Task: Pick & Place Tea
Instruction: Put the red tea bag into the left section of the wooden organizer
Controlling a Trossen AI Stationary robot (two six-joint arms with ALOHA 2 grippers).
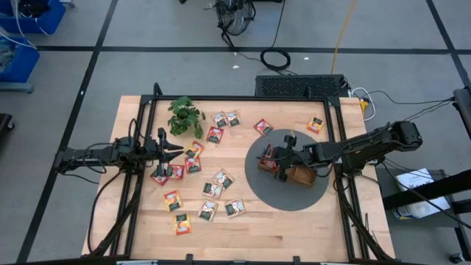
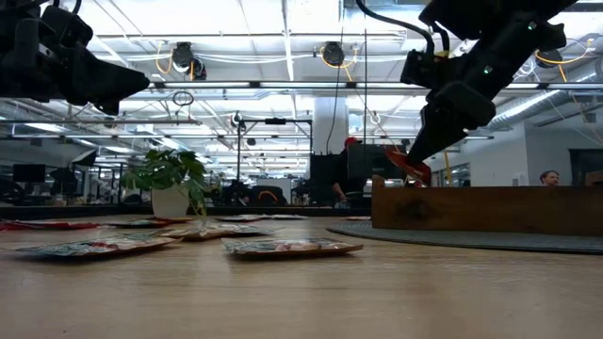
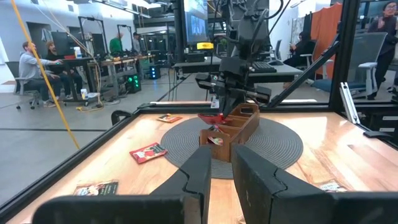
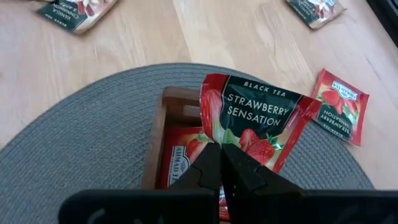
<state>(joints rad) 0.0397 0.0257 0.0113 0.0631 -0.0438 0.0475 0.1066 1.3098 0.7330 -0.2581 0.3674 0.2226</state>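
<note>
- Right gripper (image 4: pixel 221 163) hung over the near end of the wooden tray (image 1: pixel 298 175), fingers pinched fully together on a red strawberry sachet (image 4: pixel 258 119).
- Sachet gripped by one edge, sticking out beyond the fingertips, label side up, held clear above the tray's end compartment.
- Directly below the fingertips, inside that compartment, lay another red sachet (image 4: pixel 185 158), flat on the bottom.
- Just beside the gripper, off to one side of the tray, sat a loose red sachet (image 4: pixel 339 106) just off the grey round mat (image 4: pixel 81 143).
- From table level, same gripper (image 2: pixel 415 158) hovered above the tray's end wall, red packet dangling at its tip, not touching the wood.
- Left gripper (image 1: pixel 179 149) waited well apart from the tray, over the bare table (image 1: pixel 294 228), fingers (image 3: pixel 199 174) drawn close with only a narrow slit between, nothing in them.
- Scattered sachets (image 1: pixel 213 188) lay below and ahead of the left gripper, red, orange and green-white ones, flat on the wood.
- Small leafy plant (image 1: pixel 185 115) stood near the left gripper, off to its side.
- One orange sachet (image 1: pixel 316 124) rested alone beyond the mat, well away from both grippers.
</note>
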